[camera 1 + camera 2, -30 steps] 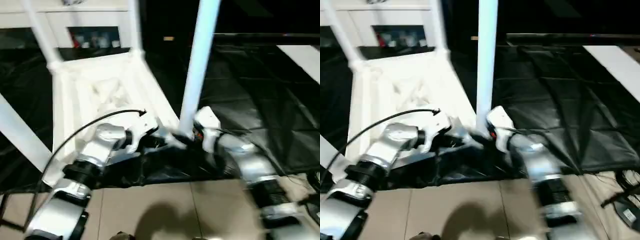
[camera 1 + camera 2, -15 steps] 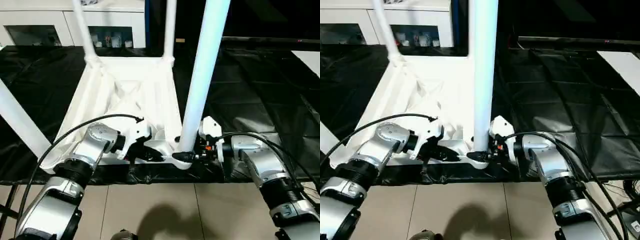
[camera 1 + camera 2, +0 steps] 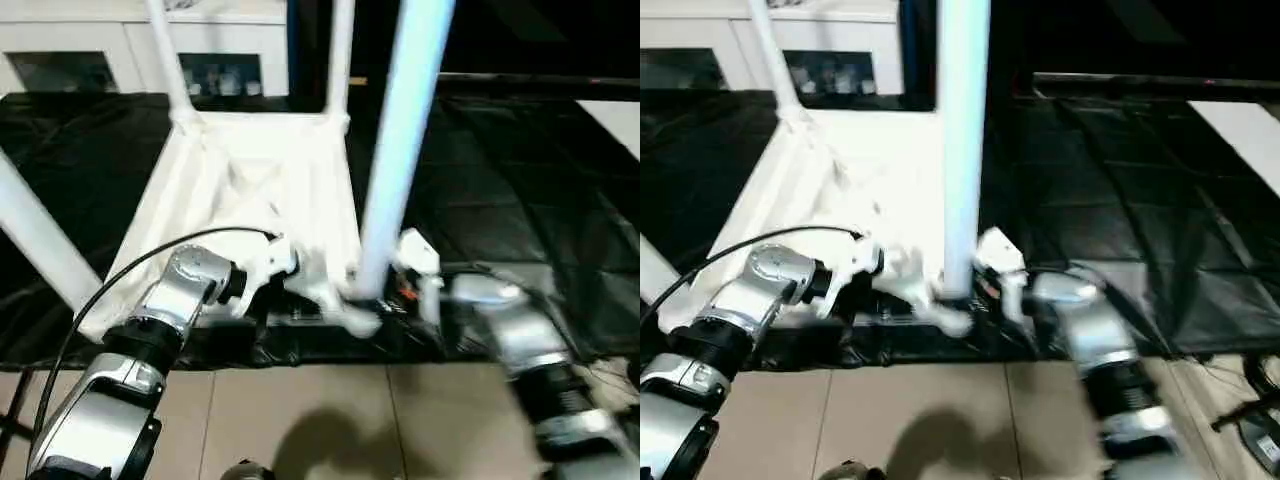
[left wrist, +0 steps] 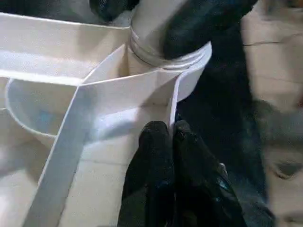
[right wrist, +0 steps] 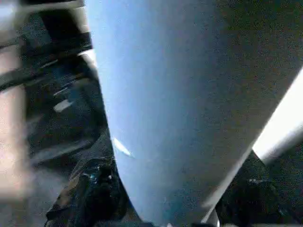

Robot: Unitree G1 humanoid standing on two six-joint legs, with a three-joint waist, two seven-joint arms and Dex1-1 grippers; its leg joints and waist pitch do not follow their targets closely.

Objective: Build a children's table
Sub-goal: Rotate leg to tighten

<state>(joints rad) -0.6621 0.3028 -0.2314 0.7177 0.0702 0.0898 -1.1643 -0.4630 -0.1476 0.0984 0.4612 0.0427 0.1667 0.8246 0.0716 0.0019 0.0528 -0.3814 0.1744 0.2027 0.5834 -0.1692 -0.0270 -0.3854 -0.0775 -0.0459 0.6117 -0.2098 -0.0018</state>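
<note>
Head views: white plastic ribbed tabletop (image 3: 250, 190) lying upside down on black-covered work table (image 3: 520, 190); long white tubular leg (image 3: 395, 160) standing in near corner socket.

Left wrist view: left gripper (image 4: 169, 135) pinching thin socket-side rib, fingers together.

Right wrist view: right gripper (image 5: 165, 198) straddling leg base, black fingers (image 5: 94, 189) either side; firm hold: cannot tell.

Risk: loose contact slipping; leg tilting, thread jamming; tabletop sliding off table edge.

Tall white tubular leg (image 3: 400, 150) cut off by top edge, upper end unseen. Right silver forearm (image 3: 520, 345) motion-blurred. Right gripper (image 5: 165, 208) fingers mostly hidden behind leg. Items behind white cabinet's glass door (image 3: 222, 75) too small to identify.
</note>
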